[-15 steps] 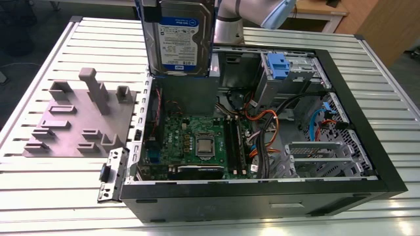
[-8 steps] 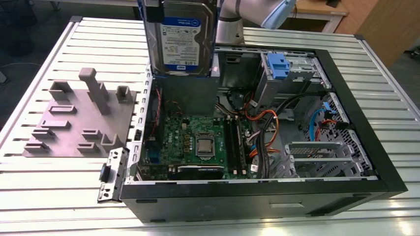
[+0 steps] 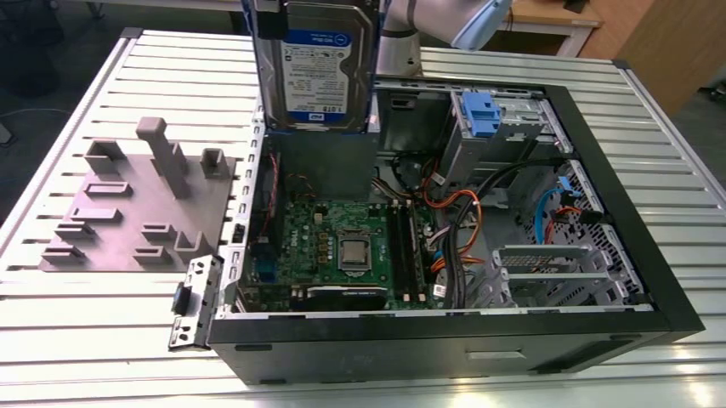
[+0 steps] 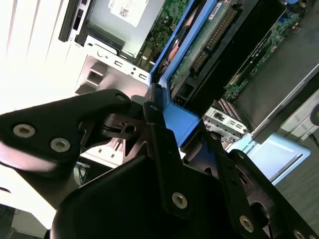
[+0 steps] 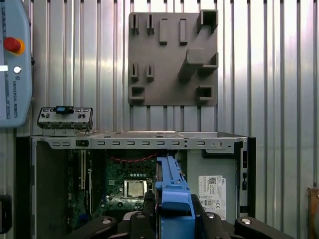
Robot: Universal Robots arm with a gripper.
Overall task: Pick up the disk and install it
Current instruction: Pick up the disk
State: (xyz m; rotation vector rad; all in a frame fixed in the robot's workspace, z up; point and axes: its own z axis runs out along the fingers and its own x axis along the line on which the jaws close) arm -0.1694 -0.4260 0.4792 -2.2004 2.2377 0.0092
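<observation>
The disk (image 3: 314, 72) hangs upright above the open computer case (image 3: 635, 255), over its back-left corner in the exterior view, with the white-and-blue label facing the camera. Its blue plastic bracket (image 5: 172, 191) shows edge-on in both wrist views. My gripper (image 5: 172, 209) is shut on the disk, its black fingers (image 4: 159, 139) pressed against the blue bracket (image 4: 182, 119) on both sides. Below the disk lie the motherboard (image 5: 132, 184) and the grey power-supply box (image 3: 323, 161).
A drive bay with a small blue latch (image 3: 482, 115) sits at the case's back right. Orange and black cables (image 3: 460, 229) cross the interior. A grey fixture plate (image 3: 136, 212) with raised blocks lies on the slatted table at the exterior view's left. A metal expansion-slot door stands open at the case's left edge.
</observation>
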